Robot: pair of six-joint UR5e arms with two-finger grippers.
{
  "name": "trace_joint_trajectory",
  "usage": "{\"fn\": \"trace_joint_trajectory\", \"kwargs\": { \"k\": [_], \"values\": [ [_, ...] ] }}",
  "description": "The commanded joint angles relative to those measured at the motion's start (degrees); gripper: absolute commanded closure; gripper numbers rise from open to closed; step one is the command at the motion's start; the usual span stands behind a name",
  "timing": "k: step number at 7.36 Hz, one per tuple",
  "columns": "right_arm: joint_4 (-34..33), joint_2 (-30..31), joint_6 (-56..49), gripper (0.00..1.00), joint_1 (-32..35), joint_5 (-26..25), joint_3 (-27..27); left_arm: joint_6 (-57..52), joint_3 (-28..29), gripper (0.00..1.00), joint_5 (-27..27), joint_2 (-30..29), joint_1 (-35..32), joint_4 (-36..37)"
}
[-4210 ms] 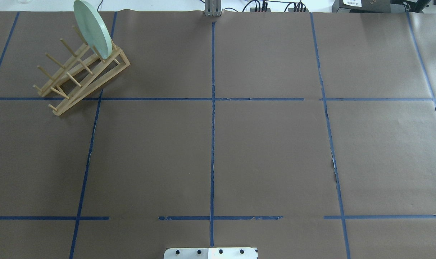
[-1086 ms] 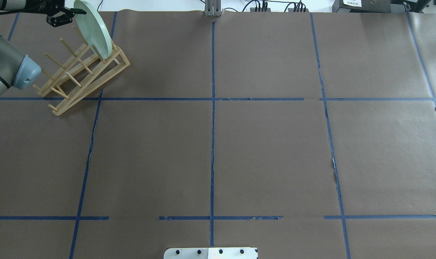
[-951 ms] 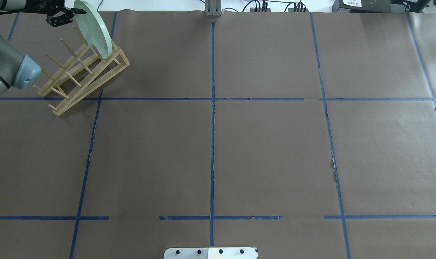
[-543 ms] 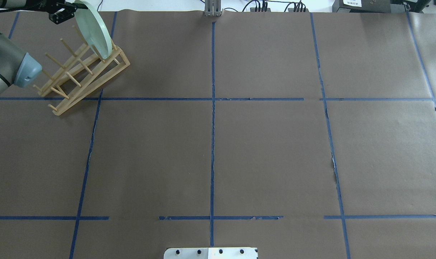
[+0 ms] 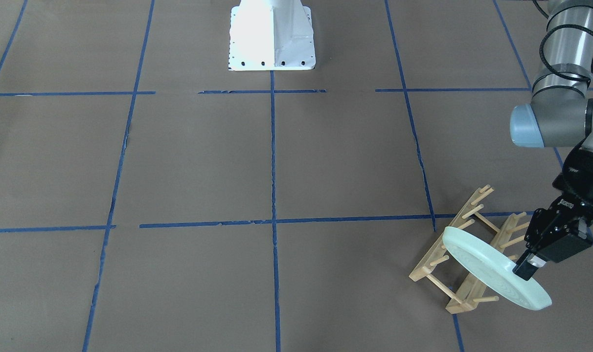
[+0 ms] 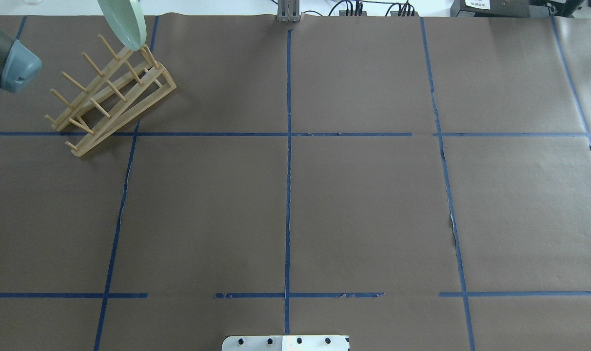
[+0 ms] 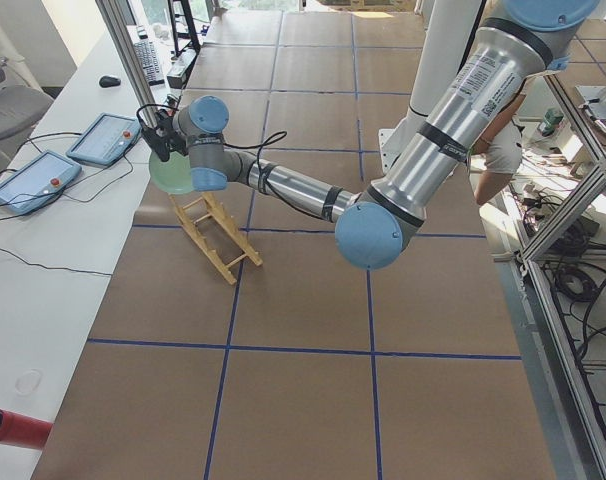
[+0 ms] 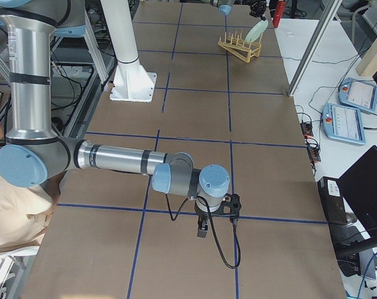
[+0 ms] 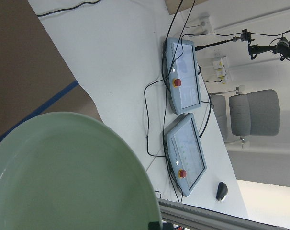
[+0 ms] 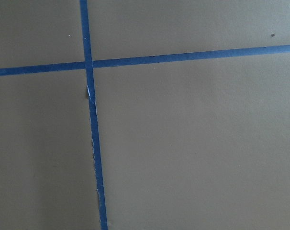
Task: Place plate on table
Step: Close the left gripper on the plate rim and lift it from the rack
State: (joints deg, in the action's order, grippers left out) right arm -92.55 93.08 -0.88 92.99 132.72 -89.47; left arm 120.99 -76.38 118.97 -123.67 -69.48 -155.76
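Note:
The pale mint-green plate [image 5: 482, 264] hangs tilted just above the far end of the wooden peg rack [image 5: 426, 262]. My left gripper [image 5: 522, 271] is shut on its rim. In the overhead view only the plate's lower part [image 6: 125, 24] shows at the top edge, clear of the rack [image 6: 110, 97], and the gripper is out of frame. The plate fills the lower left of the left wrist view [image 9: 68, 177]. My right gripper [image 8: 202, 229] shows only in the exterior right view, low over the brown paper table [image 6: 364, 204]; it is open.
The white robot base [image 5: 272, 34] stands at the table's robot side. Two teach pendants [image 9: 183, 81] and cables lie on the white bench beyond the rack. My left arm's elbow [image 6: 12, 68] hangs over the table.
The plate has risen out of the rack's slot and moved toward the top edge of the overhead view. My left gripper has left that view with it.

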Motion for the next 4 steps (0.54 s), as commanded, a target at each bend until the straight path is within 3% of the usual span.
{"fn": "trace_joint_trajectory", "kwargs": {
  "k": [1, 3, 4],
  "values": [
    [0.00, 0.00, 0.00, 0.00, 0.00, 0.00, 0.00, 1.10, -5.60, 1.00, 4.92, -1.65, -0.22, 7.00],
    [0.00, 0.00, 0.00, 0.00, 0.00, 0.00, 0.00, -3.27, -12.87, 1.00, 9.69, -2.81, 3.27, 21.82],
    [0.00, 0.00, 0.00, 0.00, 0.00, 0.00, 0.00, -8.18, -17.96, 1.00, 9.09, -2.89, 8.35, 34.61]
  ]
}}
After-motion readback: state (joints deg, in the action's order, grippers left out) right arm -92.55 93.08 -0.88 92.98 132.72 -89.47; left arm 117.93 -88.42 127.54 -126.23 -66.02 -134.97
